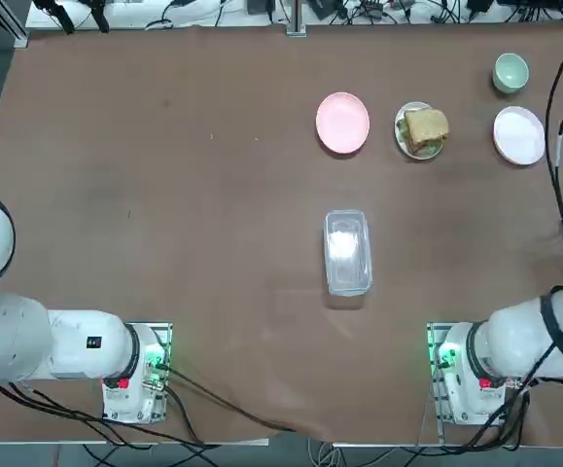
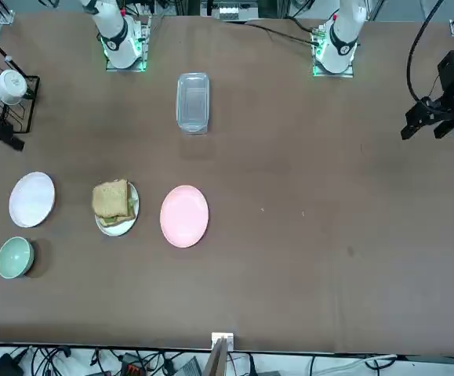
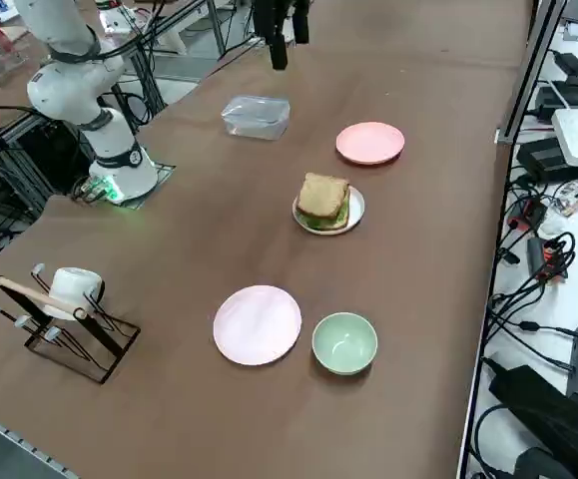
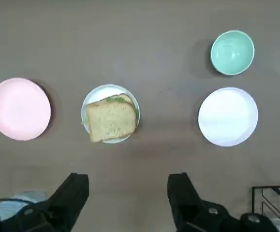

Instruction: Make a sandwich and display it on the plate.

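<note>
my right gripper [image 4: 128,186] hangs wide open, holding nothing, over the table's right side; the lettuce sandwich [image 1: 424,128] sits stacked on its white plate [image 1: 403,144].

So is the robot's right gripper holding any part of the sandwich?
No, the right gripper holds nothing; its fingers are open. The sandwich sits on a white plate.

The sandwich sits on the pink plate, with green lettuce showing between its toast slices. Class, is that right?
Not quite: the sandwich sits on a white plate, not the pink one, as the right side view shows. Lettuce does show between its slices.
</note>
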Controlling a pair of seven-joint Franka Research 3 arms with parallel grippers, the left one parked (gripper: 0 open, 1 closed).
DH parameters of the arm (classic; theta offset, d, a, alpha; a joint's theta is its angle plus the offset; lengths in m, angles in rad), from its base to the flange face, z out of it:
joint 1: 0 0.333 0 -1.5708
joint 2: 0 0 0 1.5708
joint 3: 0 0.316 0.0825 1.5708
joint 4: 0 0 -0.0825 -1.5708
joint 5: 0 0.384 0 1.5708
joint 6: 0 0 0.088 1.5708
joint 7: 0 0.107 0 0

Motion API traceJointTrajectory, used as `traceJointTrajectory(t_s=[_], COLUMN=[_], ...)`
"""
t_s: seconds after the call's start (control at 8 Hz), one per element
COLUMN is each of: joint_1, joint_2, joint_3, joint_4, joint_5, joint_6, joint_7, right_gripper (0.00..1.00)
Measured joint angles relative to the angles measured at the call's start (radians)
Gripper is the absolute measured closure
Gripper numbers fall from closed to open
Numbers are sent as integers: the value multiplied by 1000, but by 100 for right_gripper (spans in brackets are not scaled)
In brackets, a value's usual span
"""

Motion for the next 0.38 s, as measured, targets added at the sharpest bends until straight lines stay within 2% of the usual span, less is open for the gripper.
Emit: traceJointTrajectory(t_s=[0.38], joint_1=[-35], joint_2=[-69], joint_3=[37], joint_4=[-83], joint_5=[-1], joint_6=[0], joint_7=[2], right_gripper=[0])
